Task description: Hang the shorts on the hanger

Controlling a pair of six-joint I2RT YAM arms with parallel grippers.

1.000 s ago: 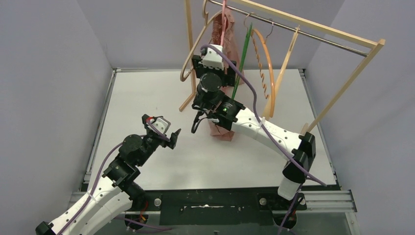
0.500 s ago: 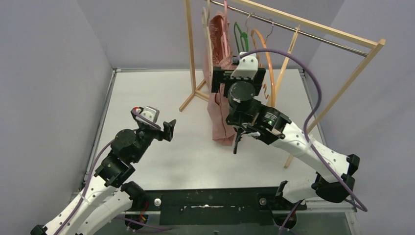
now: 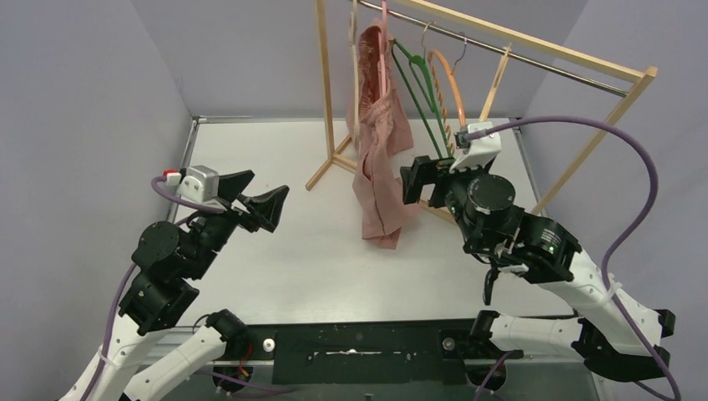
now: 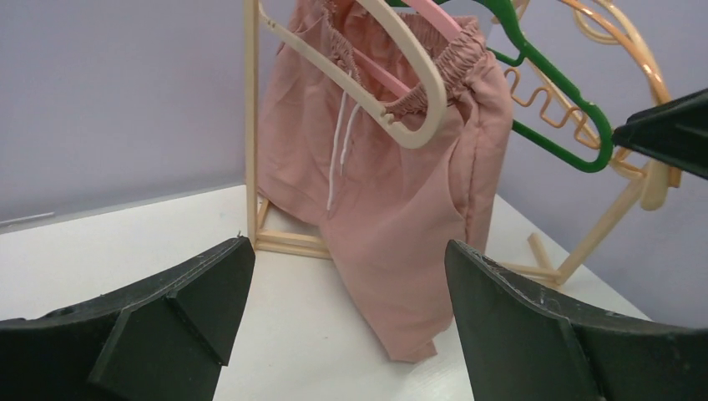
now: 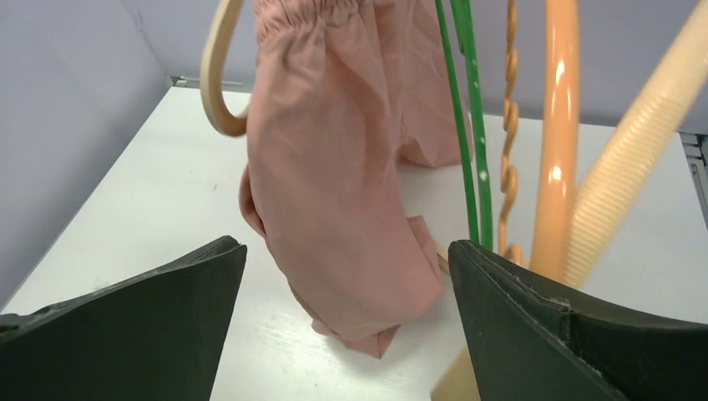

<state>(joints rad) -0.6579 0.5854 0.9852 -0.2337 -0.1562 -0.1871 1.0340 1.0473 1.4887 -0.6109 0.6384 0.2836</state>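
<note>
Top external view: the shorts [image 3: 380, 159] are hanging over the hanger [image 4: 380, 73], which is hooked on the wooden rack [image 3: 518, 38] near the middle of the tabletop's [image 3: 275, 267] far edge. The lower hem is reaching down close to the surface; whether it touches is not clear. The left gripper [image 3: 265, 196] is hovering toward the left edge, jaws wide apart and holding nothing. The right gripper [image 3: 417, 181] is sitting just beside the cloth, jaws likewise spread and empty.

Risks, as judged:
- The waistband is bunching on the hanger arm, with a beige hanger [image 4: 401, 92] crowding it. A nudge could slide the cloth off.
- The green hanger [image 3: 417, 83] and orange hanger [image 3: 451, 83] are hanging close to the right fingers. A careless move could snag one and set the whole row swinging.
- Any brush against the floppy leg could drag the shorts down.
</note>
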